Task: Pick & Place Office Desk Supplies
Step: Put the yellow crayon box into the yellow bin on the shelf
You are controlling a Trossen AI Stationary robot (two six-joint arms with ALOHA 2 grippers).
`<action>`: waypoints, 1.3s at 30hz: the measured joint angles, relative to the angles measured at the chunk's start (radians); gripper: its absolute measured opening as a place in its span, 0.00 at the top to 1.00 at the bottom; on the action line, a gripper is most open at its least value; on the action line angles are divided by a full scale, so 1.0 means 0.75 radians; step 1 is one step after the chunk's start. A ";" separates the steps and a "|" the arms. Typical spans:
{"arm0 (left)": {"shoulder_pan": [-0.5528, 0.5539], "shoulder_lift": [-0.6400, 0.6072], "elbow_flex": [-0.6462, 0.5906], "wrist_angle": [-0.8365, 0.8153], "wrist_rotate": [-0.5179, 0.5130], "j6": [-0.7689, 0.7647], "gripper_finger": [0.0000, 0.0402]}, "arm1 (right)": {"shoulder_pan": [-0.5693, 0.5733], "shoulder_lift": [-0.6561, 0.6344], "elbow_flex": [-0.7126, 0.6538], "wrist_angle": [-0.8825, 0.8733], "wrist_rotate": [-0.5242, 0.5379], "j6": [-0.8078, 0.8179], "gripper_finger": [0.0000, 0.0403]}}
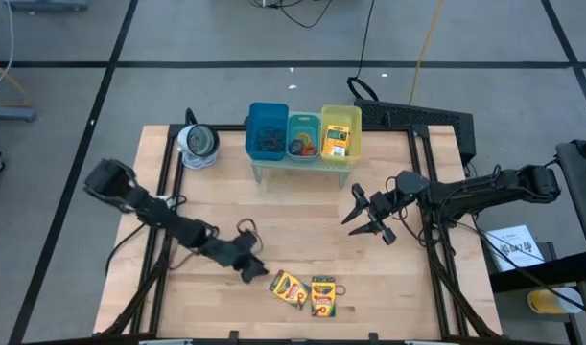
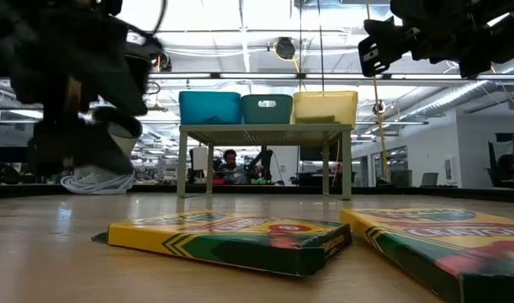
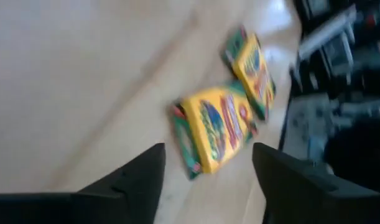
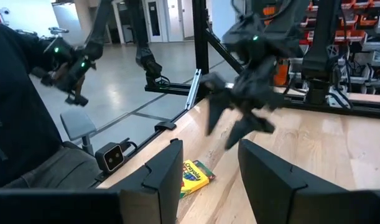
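Two flat yellow-and-green crayon boxes lie flat side by side near the table's near edge; they also show in the low view and the left wrist view. My left gripper is open, low over the table just left of them, touching nothing. My right gripper is open, raised over the table's right middle. Another crayon box stands in the yellow bin. Coloured ring bands lie in the teal bin, dark wiry loops in the blue bin.
The blue, teal and yellow bins sit in a row on a small raised stand at the table's far edge. A silvery-white roll lies at the far left. Bare wood spans the middle.
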 joint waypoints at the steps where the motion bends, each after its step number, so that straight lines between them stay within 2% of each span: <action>1: 0.005 0.054 0.024 0.026 0.051 0.014 0.36 | 0.000 0.000 0.000 0.000 0.000 0.007 0.64; 5: 0.040 0.213 0.101 0.004 0.188 0.047 0.30 | 0.000 0.000 0.000 0.007 0.007 0.024 0.64; 12: 0.111 0.338 0.193 -0.002 0.268 0.075 0.32 | 0.000 0.001 0.000 0.016 0.012 0.028 0.64; 21: 0.139 0.391 0.278 -0.042 0.315 0.215 0.40 | 0.000 0.001 -0.001 0.011 0.011 0.028 0.64; 39: 0.172 0.398 0.279 -0.012 0.431 0.205 0.54 | 0.000 0.001 -0.001 0.011 0.011 0.025 0.64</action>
